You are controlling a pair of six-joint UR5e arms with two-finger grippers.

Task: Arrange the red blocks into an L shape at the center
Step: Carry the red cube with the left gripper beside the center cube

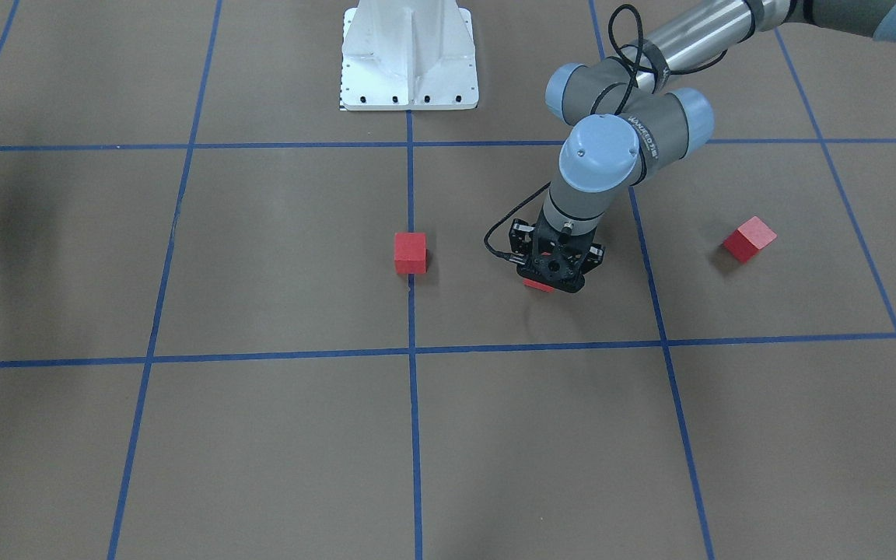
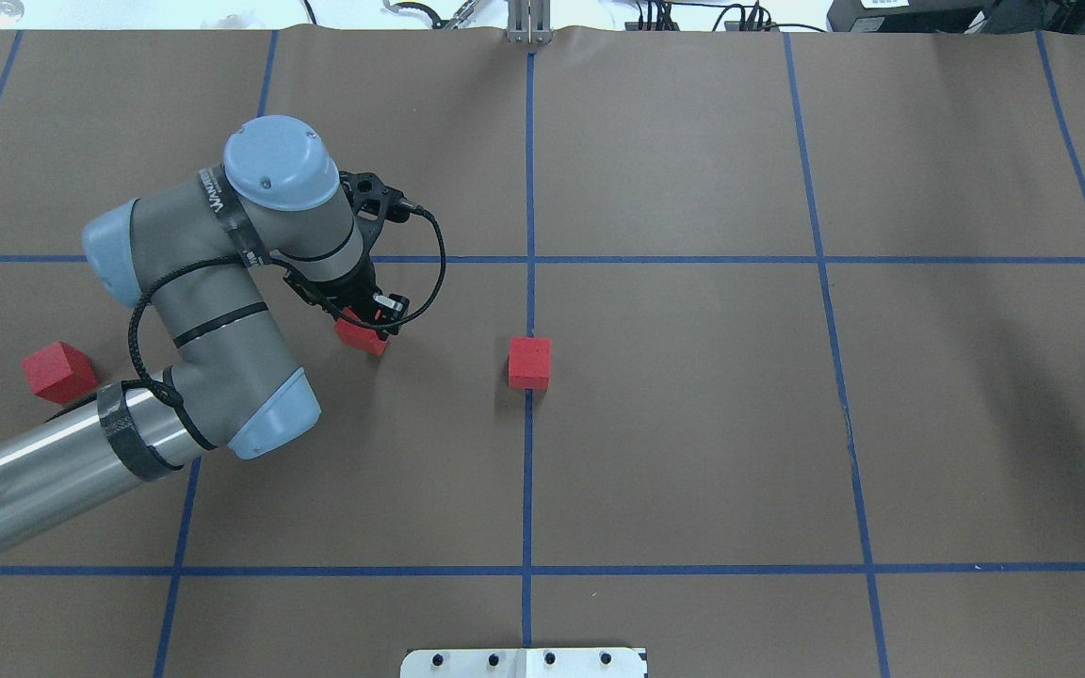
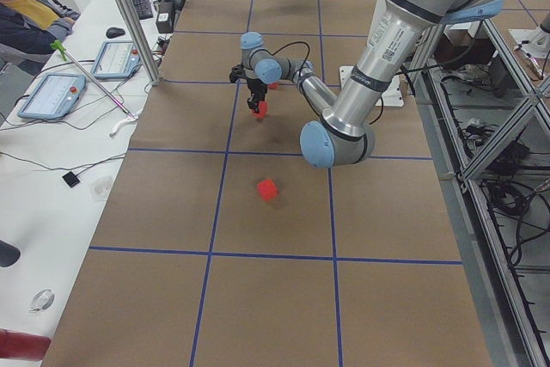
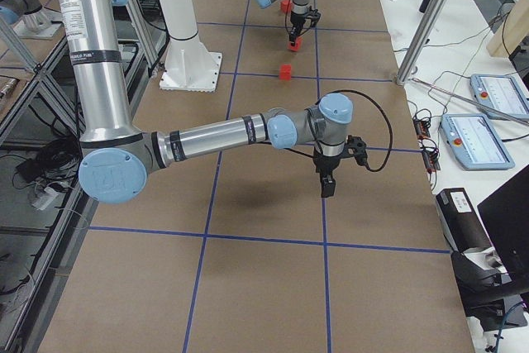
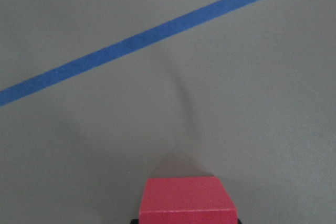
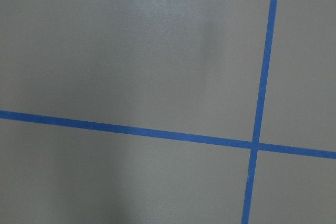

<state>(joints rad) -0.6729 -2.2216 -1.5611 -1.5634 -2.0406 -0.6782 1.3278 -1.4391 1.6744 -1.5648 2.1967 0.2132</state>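
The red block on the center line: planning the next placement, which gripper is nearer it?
Left. The left gripper, holding a second block, is in the square beside the center block; the right gripper hangs far off.

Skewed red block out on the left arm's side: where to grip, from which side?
From above, on two opposite side faces of the skewed block. It lies flat but turned against the tape lines, so yaw the left end effector to match, else fingers would likely meet corners.

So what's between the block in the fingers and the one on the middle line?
Nothing, just bare table between held block and middle block, per the overhead view.
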